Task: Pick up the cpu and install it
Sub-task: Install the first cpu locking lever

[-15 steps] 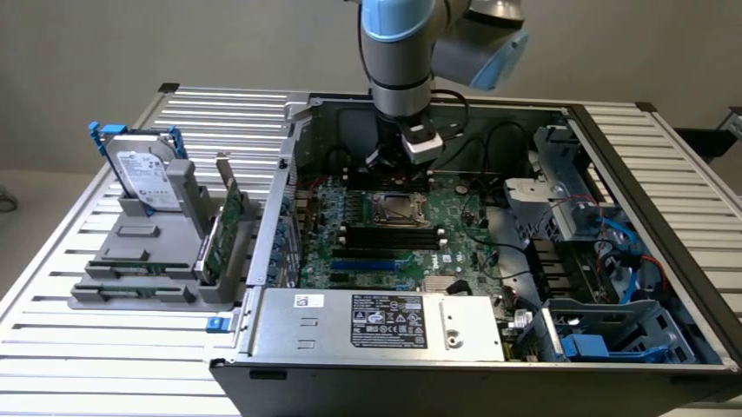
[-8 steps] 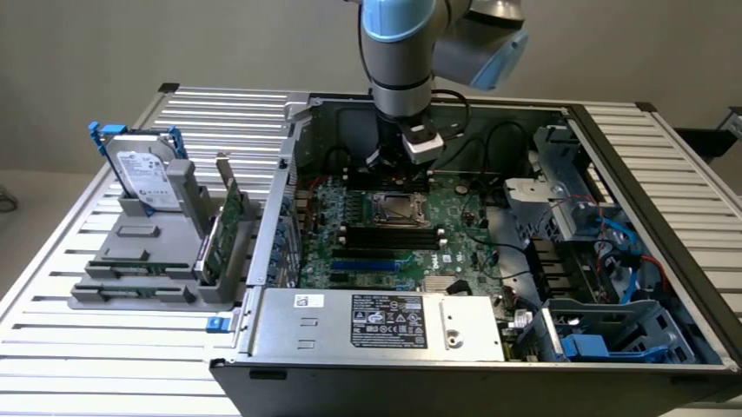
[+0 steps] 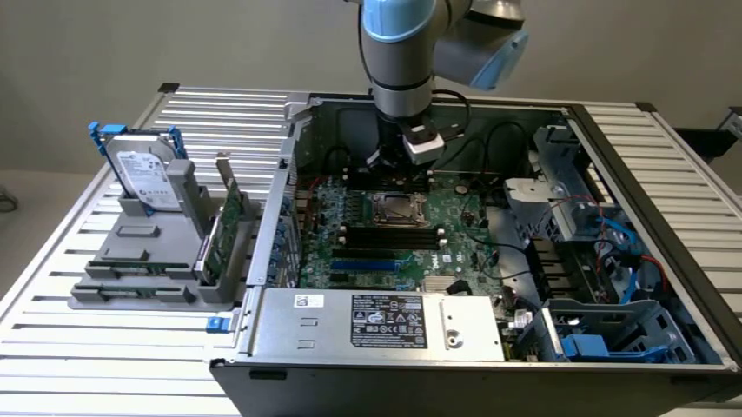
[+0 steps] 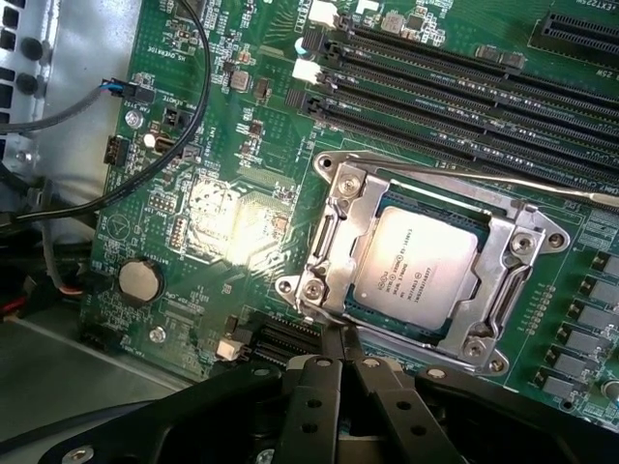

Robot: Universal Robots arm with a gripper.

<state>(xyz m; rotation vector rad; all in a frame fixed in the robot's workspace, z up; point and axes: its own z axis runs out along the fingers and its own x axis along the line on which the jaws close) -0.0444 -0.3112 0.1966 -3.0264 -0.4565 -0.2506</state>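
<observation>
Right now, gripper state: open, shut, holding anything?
Gripper: jaws shut, empty; the cpu sits in the socket.

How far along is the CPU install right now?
Mostly done, it looks like. The cpu already lies flat in the socket frame on the motherboard. The claw is shut and empty, poised beside the socket's edge inside the computer case. The thin retention lever stands clear of the frame, so the socket does not look latched; securing it seems to be what's left.
</observation>
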